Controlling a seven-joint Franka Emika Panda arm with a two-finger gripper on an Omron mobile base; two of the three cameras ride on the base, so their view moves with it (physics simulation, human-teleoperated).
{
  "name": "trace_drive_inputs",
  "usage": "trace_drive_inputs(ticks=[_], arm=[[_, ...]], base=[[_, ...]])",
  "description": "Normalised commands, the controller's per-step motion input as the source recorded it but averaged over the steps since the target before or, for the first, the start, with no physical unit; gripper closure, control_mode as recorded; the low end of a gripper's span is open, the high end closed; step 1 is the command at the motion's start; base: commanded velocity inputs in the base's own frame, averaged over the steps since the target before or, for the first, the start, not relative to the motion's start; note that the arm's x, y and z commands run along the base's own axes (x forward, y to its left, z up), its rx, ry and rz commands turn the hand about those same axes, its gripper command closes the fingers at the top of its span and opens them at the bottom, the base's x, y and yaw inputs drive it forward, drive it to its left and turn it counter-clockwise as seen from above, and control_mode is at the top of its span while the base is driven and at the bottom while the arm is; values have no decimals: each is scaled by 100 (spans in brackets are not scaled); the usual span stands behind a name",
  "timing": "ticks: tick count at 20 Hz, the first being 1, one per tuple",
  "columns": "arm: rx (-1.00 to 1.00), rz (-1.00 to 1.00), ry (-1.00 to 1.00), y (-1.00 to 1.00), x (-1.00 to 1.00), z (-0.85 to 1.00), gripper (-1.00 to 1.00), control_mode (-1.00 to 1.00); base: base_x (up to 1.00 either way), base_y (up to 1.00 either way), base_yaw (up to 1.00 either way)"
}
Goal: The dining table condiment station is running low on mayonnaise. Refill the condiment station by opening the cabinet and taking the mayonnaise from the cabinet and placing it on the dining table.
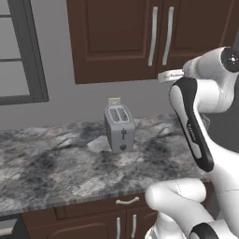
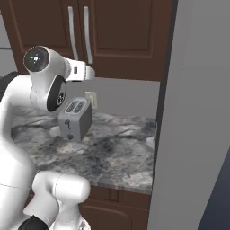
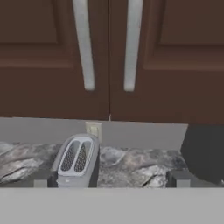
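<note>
The cabinet (image 1: 116, 37) (image 2: 121, 36) (image 3: 52, 65) hangs on the wall above the counter, dark brown, with both panelled doors shut. Its two long silver bar handles (image 3: 83, 43) (image 3: 132, 43) stand side by side at the middle seam. My gripper (image 3: 111, 180) faces the doors from a short distance, just below the handles' lower ends, open wide with nothing between its fingertips (image 3: 41, 179). The white hand (image 1: 169, 74) (image 2: 83, 72) hovers in front of the cabinet's bottom edge. The mayonnaise is hidden. The dining table is out of view.
A silver toaster (image 1: 120, 127) (image 2: 75, 119) (image 3: 76, 159) stands on the grey marbled counter (image 1: 46, 163) under the cabinet, with a wall outlet (image 1: 114, 101) behind it. A tall grey panel (image 2: 197, 112) bounds the counter's right end. A window frame (image 1: 28, 51) is at left.
</note>
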Motion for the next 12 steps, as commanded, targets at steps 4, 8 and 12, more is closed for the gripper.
trace_drive_inputs(ticks=[4, 8, 12], arm=[[0, 0, -62, 0, 43, 4, -100, -100], [0, 0, -49, 0, 16, 26, -100, -100], [0, 0, -45, 0, 0, 75, -100, -100]], base=[[0, 0, 0], [0, 0, 0], [0, 0, 0]])
